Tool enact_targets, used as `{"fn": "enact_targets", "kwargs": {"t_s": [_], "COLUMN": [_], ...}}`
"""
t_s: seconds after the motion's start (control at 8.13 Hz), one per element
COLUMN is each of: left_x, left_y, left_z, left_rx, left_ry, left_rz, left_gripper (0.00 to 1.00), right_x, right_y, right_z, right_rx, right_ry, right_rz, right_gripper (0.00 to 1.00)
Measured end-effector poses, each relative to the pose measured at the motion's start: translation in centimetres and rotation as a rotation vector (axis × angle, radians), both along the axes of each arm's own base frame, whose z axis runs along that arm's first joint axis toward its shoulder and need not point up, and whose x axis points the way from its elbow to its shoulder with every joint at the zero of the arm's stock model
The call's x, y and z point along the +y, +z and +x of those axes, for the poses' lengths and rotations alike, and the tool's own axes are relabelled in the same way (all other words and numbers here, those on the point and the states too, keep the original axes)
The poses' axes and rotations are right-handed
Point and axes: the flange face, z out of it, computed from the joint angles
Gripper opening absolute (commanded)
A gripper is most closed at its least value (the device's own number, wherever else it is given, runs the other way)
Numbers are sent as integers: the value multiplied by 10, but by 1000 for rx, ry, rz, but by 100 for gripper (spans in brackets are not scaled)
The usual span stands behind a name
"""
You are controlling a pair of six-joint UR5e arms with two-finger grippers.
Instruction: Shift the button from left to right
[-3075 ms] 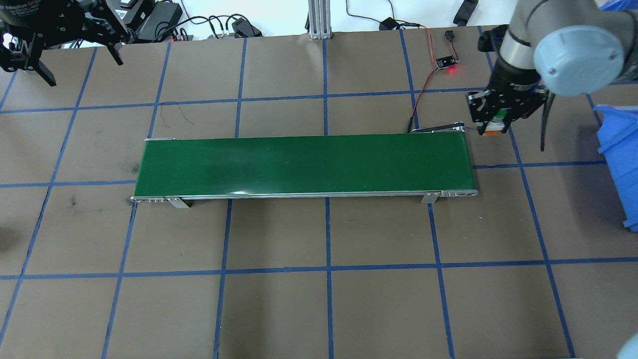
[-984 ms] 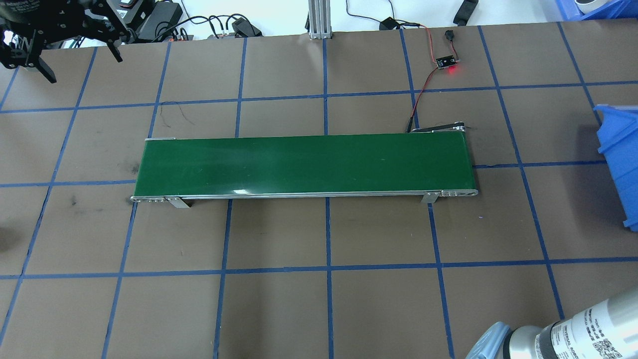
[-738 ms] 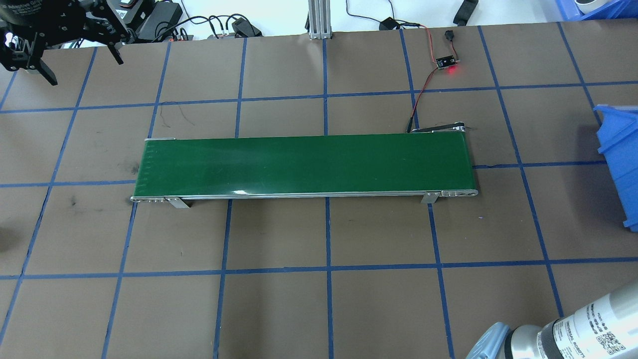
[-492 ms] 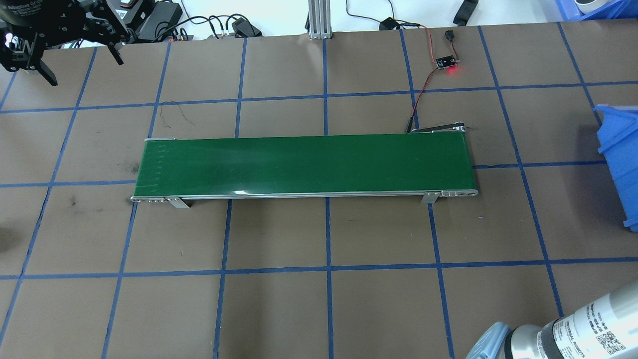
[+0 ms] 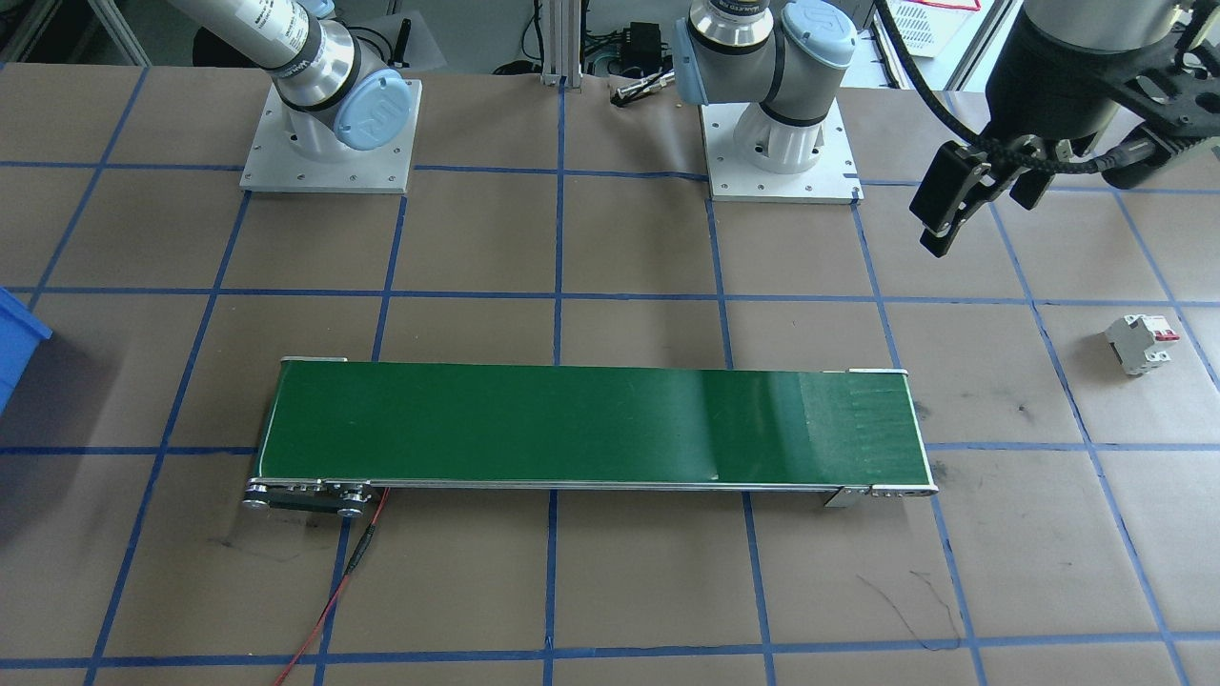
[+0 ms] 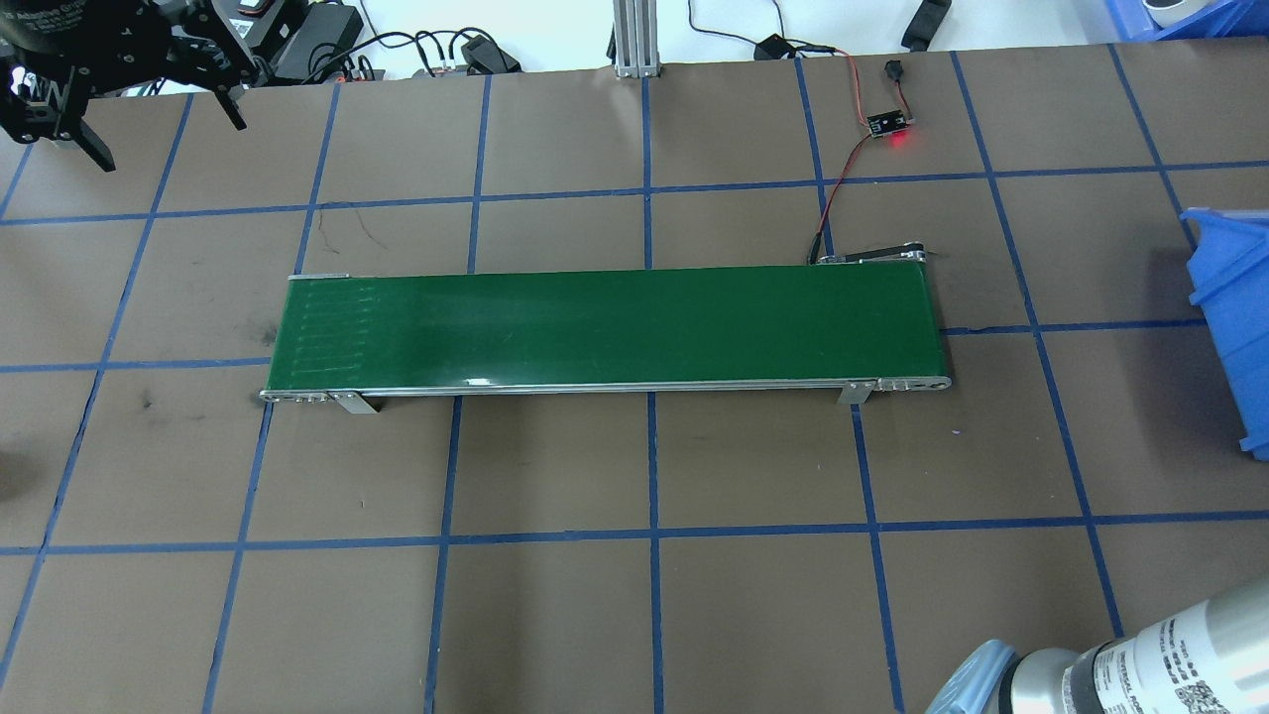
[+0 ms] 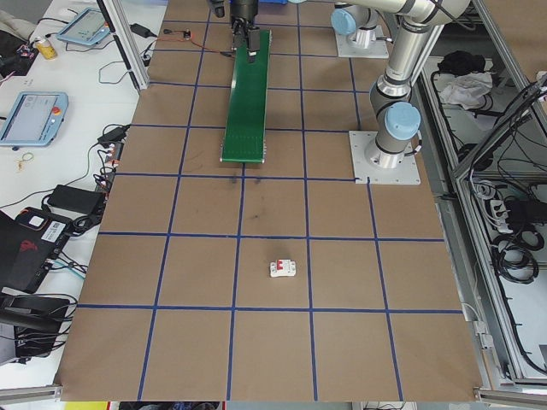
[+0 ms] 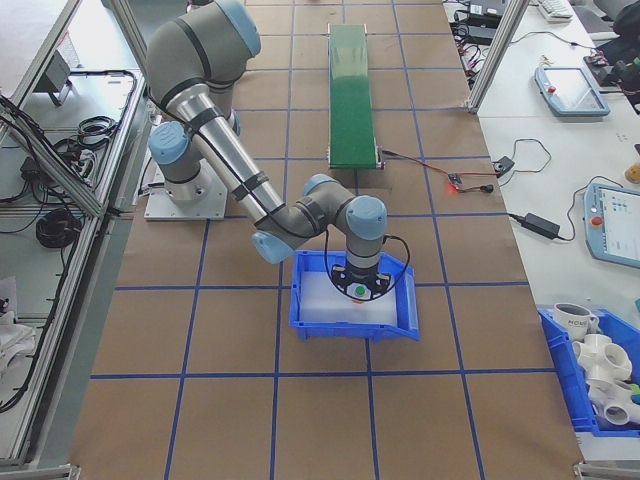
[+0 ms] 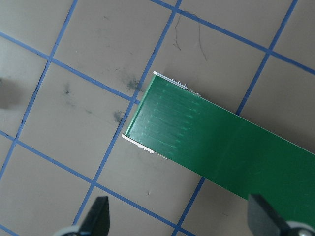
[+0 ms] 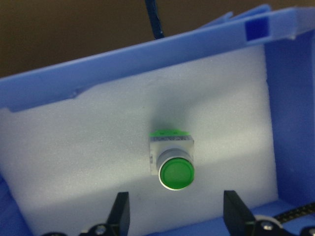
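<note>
The button (image 10: 175,165), green cap on a white-grey body, lies on the white foam inside the blue bin (image 10: 123,66). My right gripper (image 10: 178,216) hangs open just over it, one finger on each side, neither touching it. From the exterior right view the right gripper (image 8: 358,283) sits low inside the same blue bin (image 8: 400,320). My left gripper (image 6: 164,131) is open and empty, high over the table's far left corner. In its wrist view, the left gripper (image 9: 181,219) looks down on the left end of the belt (image 9: 197,142).
A green conveyor belt (image 6: 605,327) lies across the table's middle, with a red wire to a small lit board (image 6: 889,124). A white breaker with red levers (image 5: 1139,343) stands on the table to the robot's left. The blue bin (image 6: 1234,327) is at the right edge.
Three seconds ago my right gripper held the button by the belt's right end; it has since swung out of the overhead view to the bin and opened. Ribbed marks on the belt drift rightward.
</note>
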Motion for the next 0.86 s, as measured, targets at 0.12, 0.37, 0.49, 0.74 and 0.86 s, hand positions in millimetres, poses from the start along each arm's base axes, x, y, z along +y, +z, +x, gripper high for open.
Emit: {"fn": "enact_targets", "kwargs": {"t_s": [0.12, 0.37, 0.49, 0.74, 0.86], "left_x": [0, 2, 1, 2, 2], "left_y": [0, 2, 2, 2, 2], "left_z": [0, 0, 0, 0, 0], "left_rx": [0, -1, -1, 0, 0], "left_ry": [0, 0, 0, 1, 1], "left_rz": [-1, -4, -3, -4, -4], "left_gripper": [100, 100, 100, 100, 100], "right_x": [8, 37, 52, 70, 73], "right_y": [37, 113, 146, 187, 207], "right_z": [10, 42, 61, 102, 133], "right_rx": [11, -2, -12, -41, -46], "right_ry": [-57, -184, -262, -409, -451], "right_rz": [-26, -48, -55, -60, -64], "right_gripper": [74, 78, 80, 83, 93]}}
